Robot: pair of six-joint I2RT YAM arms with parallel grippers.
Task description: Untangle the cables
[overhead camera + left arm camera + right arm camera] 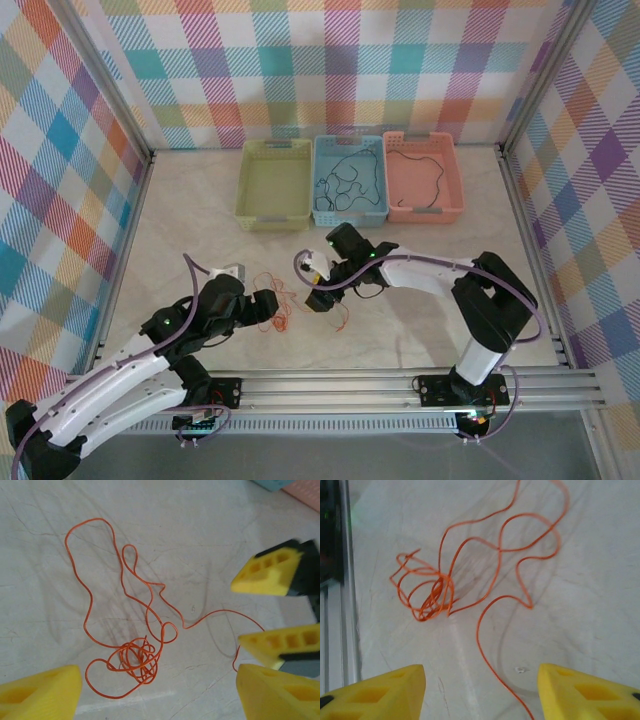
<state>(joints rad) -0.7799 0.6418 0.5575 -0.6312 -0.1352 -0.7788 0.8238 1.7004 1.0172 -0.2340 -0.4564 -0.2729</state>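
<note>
CLEAR: bare table [190, 230] at left and right sides | BLOCKED: orange cable [132, 657] tangle lying between left gripper [275, 308] and right gripper [320, 298], which stand near each other | FAR EDGE: three baskets [350, 139] in a row

orange cable [435, 597]: cut off, top edge | dark cables [345, 186]: too small, perhaps tangled

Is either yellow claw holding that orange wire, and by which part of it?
Nothing is held. The left end effector and right end effector both stand open; the orange wire lies loose on the table.
</note>
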